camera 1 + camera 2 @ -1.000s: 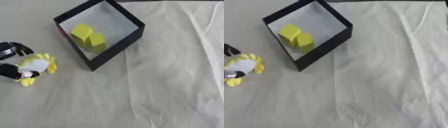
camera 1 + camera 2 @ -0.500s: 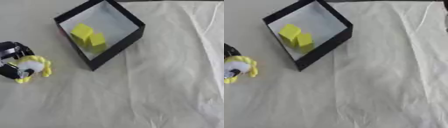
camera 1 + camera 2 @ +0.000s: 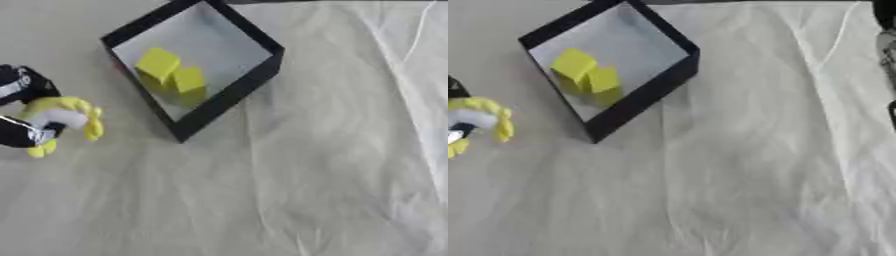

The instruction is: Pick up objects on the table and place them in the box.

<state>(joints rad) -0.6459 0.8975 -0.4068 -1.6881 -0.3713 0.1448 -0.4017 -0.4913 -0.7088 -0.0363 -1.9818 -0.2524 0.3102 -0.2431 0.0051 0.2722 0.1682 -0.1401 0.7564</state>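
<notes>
While its fingers curl, left hand grips soft, lobed yellow-white toy.

A black box with a pale grey floor is sitting open-topped on the cloth, turned so one corner is pointing toward the near edge. Two yellow blocks are lying inside it, touching each other, near its left wall. A yellow-and-white toy is showing left of the box, apart from it, with dark fingers curling around it.
</notes>
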